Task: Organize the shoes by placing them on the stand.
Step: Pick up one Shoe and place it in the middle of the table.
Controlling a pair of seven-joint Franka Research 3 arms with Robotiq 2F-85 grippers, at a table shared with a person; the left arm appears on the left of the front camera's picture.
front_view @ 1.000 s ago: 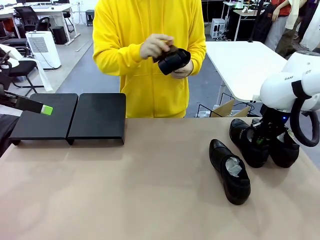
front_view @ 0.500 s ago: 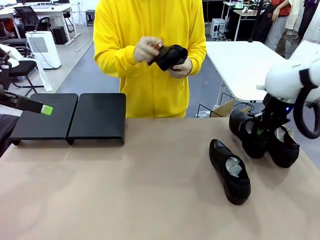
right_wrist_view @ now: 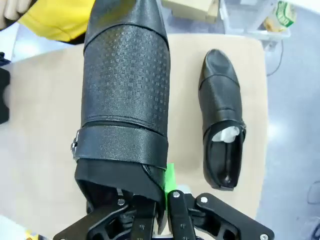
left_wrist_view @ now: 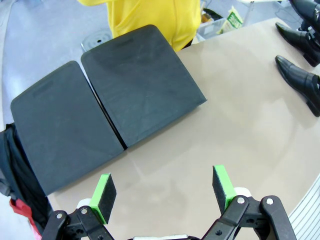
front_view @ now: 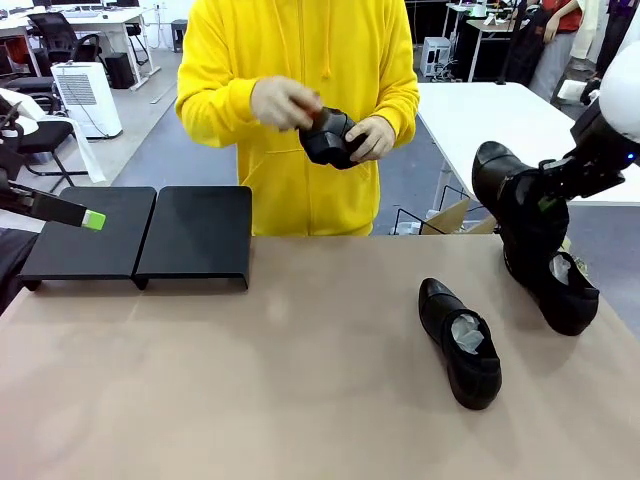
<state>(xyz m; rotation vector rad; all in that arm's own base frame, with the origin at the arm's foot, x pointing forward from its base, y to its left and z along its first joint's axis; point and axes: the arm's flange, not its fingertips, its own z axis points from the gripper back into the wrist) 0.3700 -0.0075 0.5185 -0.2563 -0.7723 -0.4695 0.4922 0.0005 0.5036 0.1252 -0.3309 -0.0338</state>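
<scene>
At 10 o'clock stand (front_view: 190, 235) bare; right gripper (front_view: 545, 203) jaws clamp one lifted shoe (front_view: 512, 195), left gripper (left_wrist_view: 165, 187) jaws wide open, empty; three shoes (front_view: 460, 340) pending.

Buried at 6 o'clock inside glossy black embossed leather shoe (right_wrist_view: 125, 85): one finger of right gripper (right_wrist_view: 161, 186). Blurred at 12 o'clock: person's hand (front_view: 283, 102) over small reddish-brown object (front_view: 316, 113).

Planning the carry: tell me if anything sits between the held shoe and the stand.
One black shoe on the table sits between the held shoe in the right gripper and the stand. The open left gripper hovers by the stand's left half.
</scene>
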